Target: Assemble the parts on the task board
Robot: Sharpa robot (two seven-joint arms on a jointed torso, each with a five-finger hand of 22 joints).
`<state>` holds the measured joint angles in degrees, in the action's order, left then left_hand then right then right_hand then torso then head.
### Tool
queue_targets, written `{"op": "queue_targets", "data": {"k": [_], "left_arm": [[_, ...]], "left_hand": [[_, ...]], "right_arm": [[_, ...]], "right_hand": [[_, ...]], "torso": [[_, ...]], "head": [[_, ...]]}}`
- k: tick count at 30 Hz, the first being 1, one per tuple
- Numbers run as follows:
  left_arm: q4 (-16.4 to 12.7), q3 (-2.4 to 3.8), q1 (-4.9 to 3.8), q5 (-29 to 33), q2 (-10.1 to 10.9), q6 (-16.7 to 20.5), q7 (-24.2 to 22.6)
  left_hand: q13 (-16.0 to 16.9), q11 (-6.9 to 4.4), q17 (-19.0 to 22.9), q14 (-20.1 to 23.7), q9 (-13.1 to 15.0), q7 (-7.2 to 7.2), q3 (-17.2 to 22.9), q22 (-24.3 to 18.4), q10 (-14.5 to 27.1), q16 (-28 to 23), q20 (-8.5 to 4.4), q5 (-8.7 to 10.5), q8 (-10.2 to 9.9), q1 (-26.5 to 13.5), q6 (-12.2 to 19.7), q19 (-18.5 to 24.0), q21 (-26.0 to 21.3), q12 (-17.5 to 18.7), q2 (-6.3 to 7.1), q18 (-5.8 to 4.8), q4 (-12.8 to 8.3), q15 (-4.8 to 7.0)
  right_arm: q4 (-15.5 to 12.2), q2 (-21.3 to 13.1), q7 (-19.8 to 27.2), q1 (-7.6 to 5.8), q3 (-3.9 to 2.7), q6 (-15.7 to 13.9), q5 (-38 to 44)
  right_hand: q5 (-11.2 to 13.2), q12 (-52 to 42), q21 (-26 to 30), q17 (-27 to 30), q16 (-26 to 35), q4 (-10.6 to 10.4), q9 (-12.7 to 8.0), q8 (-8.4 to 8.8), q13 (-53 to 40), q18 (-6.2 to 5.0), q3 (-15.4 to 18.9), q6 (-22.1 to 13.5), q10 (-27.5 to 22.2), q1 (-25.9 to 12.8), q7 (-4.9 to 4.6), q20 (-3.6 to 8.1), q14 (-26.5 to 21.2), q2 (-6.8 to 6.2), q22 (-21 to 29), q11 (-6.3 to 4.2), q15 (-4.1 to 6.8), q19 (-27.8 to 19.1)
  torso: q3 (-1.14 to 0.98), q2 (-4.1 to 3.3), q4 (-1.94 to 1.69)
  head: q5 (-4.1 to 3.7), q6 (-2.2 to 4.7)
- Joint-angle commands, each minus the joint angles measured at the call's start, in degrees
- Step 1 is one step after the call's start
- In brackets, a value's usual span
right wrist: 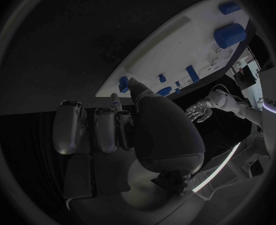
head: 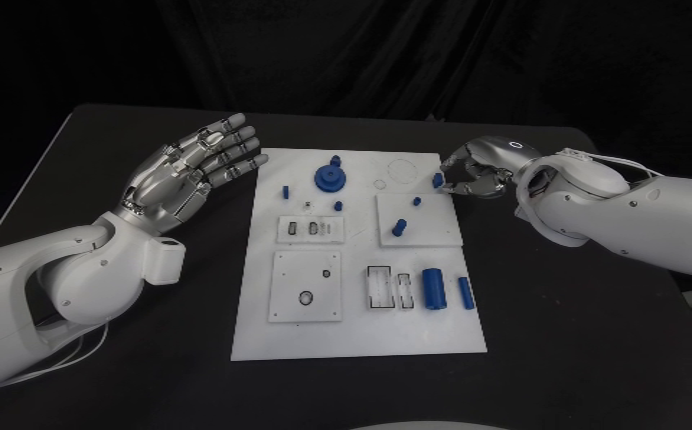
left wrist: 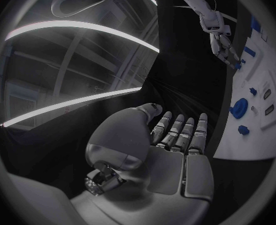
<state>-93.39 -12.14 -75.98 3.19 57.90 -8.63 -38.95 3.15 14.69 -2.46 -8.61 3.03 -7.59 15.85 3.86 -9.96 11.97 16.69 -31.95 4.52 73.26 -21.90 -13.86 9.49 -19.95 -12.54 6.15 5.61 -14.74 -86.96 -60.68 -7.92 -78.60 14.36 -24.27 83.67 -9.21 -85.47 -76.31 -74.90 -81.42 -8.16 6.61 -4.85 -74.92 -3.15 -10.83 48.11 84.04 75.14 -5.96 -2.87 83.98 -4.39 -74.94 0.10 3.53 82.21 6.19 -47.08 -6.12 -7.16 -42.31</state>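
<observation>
The white task board (head: 361,335) lies in the middle of the black table. My right hand (head: 473,172) is curled over its far right corner, and its thumb and a finger are around a small blue part (head: 437,180). In the right wrist view the thumb tip touches that blue part (right wrist: 123,83). My left hand (head: 195,175) hovers left of the board, held flat with its fingers spread and nothing in it. On the board are a round blue knob (head: 330,178), a blue cylinder (head: 433,288), a blue bar (head: 466,292) and several small blue pegs.
Raised white square plates sit on the board: one with a round hole (head: 307,285), one with slots (head: 310,228), and one carrying pegs (head: 418,235). Black table surface surrounds the board on all sides.
</observation>
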Motion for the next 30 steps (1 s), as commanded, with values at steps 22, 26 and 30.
{"op": "queue_targets", "data": {"k": [22,26,30], "left_arm": [[0.3,0.05,0.55,0.2,-0.1,-1.5,-3.3],[0.4,0.05,0.61,0.2,-0.2,-1.6,-3.1],[0.5,0.05,0.67,0.2,-0.2,-1.7,-2.9]], "left_hand": [[0.1,0.40,0.0,0.4,0.1,-0.48,0.5,-0.1,0.0,0.1,0.09,-0.03,0.2,-0.6,-0.1,0.4,-0.4,-0.4,0.08,-0.44,0.2,0.08],[0.1,0.42,0.0,0.4,0.1,-0.52,0.6,-0.1,0.0,0.1,0.09,-0.01,0.2,-0.7,-0.1,0.4,-0.4,-0.3,0.09,-0.44,0.2,0.07],[0.1,0.44,0.0,0.5,0.1,-0.54,0.6,-0.1,0.0,0.1,0.09,0.01,0.2,-0.7,-0.1,0.4,-0.4,-0.4,0.10,-0.45,0.2,0.07]], "right_arm": [[2.6,2.4,-0.7,0.33,-0.05,1.5,0.0],[2.8,2.8,-0.7,0.33,-0.05,1.7,0.0],[3.0,3.1,-0.5,0.34,-0.05,1.7,0.0]], "right_hand": [[-0.2,0.5,1.0,-5.9,1.0,0.1,0.1,0.10,-7.2,-0.96,0.1,0.3,0.0,1.9,-0.23,-0.11,3.4,0.09,-3.5,0.35,-0.20,-0.7],[-0.6,0.5,1.2,-5.8,1.2,0.1,0.1,0.11,-7.2,-0.99,0.0,0.4,0.0,2.2,-0.24,-0.12,3.4,0.16,-3.4,0.36,-0.22,-0.7],[-0.9,0.5,1.3,-5.8,1.2,0.1,0.4,-0.34,-7.3,-1.00,0.0,1.6,0.0,2.4,-0.21,-0.13,3.4,0.30,-3.4,0.35,-0.21,-0.7]], "torso": [[-0.02,-0.04,0.02],[-0.01,-0.04,0.05],[-0.01,-0.01,0.03]], "head": [[0.01,-0.33],[-0.01,-0.48],[-0.05,-0.60]]}}
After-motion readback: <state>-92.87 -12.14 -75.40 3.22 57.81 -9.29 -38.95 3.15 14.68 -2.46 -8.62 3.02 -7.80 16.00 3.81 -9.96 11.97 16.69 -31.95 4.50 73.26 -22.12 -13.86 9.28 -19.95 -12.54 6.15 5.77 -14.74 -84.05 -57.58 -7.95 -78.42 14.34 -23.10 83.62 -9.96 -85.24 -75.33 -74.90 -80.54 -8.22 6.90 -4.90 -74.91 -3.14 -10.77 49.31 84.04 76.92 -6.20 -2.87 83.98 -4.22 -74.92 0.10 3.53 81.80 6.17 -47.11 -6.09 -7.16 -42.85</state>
